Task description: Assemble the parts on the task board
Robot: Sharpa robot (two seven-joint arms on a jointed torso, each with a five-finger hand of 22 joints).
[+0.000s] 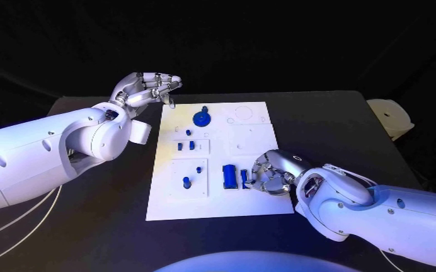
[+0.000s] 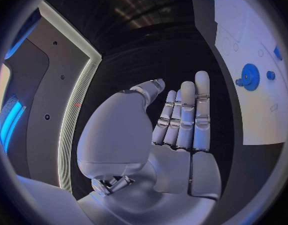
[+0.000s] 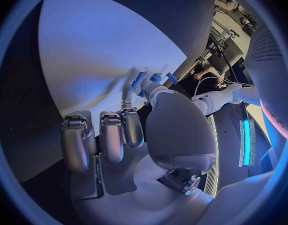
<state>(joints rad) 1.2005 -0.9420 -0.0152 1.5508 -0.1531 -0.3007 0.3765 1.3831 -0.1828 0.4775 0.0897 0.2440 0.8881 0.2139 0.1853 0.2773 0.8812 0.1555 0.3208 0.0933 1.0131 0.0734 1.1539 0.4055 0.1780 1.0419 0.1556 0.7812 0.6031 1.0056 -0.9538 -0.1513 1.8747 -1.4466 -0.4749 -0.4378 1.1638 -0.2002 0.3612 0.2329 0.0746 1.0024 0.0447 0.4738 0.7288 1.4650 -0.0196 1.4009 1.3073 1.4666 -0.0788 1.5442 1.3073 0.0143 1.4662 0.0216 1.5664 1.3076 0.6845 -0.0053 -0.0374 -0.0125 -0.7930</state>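
A white task board [image 1: 254, 152] lies in the middle of a black bench [image 1: 91, 221], and we are partway through assembling the blue parts on it. At the board's far end a blue gear [image 1: 201, 119] already sits in place. Just nearer, two small blue pegs [image 1: 185, 145] stand in a raised square block, and two more pegs stand in the block at the near left. These look seated, though they are too small for us to be sure.

Our right hand [image 1: 271, 172] hovers over the board's near right edge, its fingers curled down beside a larger blue block [image 1: 230, 176] and a slimmer blue piece [image 1: 244, 176]. Its fingertips seem to touch the slim piece, but we cannot tell whether it is actually gripped.

Our left hand [image 1: 145, 89] hovers off the board's far left corner, released, fingers loosely extended and holding nothing.

The recesses on the board's right half remain unfilled, so we judge much of the job is left.
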